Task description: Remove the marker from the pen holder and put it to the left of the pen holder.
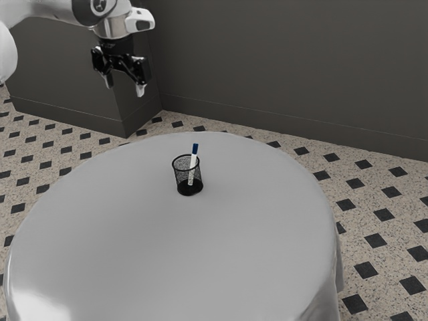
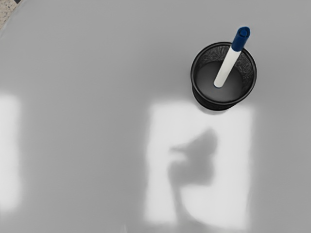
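My gripper hangs at the exterior view's upper left, high above the table's far edge, its two fingers spread open with nothing between them. A black mesh pen holder stands upright on the table, lower than the gripper and near the exterior view's middle. Inside it leans a white marker with a blue end up, rising past the rim. From above, in the wrist view, the pen holder is round and the marker rests slanted against its rim, the blue end outside the opening.
A round table with a grey cloth bears the pen holder; its curved edge drops to a tiled floor. Dark walls stand behind. Bright reflections and a shadow lie on the cloth in the wrist view.
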